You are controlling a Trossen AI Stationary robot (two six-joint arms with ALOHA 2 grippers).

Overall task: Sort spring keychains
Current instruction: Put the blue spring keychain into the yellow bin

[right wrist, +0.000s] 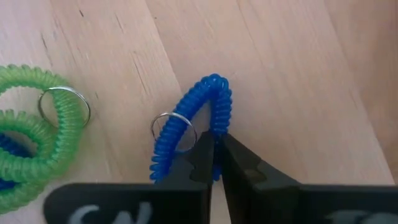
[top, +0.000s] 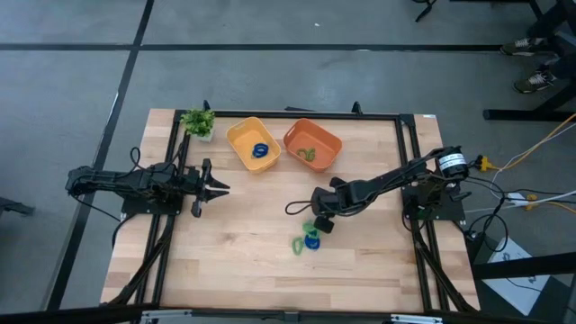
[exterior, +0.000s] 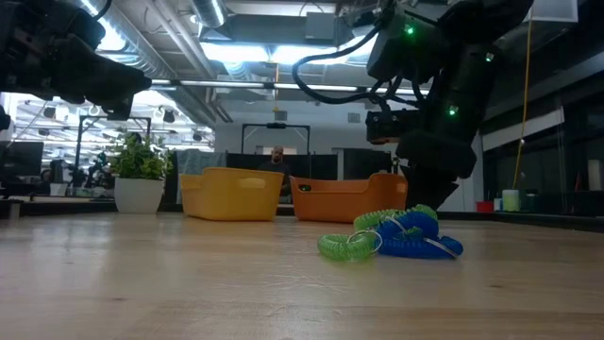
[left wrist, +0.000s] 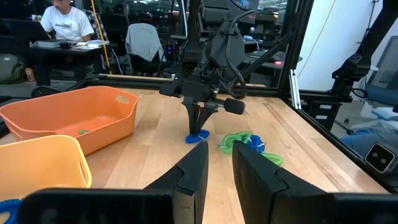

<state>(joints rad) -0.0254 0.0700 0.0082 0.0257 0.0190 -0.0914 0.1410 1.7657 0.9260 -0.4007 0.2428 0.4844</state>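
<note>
My right gripper stands near the table's middle, slanting down, shut on a bright blue spring keychain that lies on the wood. Just nearer the front edge lies a small pile of green and blue spring keychains, apart from the held one. At the far side, the yellow tray holds one blue keychain and the orange tray holds a green one. My left gripper waits at the table's left, level and open, touching nothing. My right gripper pinches one side of the blue coil's loop between its two fingertips, coming steeply from above. The loop is squeezed narrow and stretches away from the fingers, with its metal ring on the opposite side. It seems to lie on the table.
A small potted plant stands at the far left corner beside the yellow tray. A black frame runs around the table's edges. Bare wood lies between the trays and the pile. A person sits beyond the table in the room.
</note>
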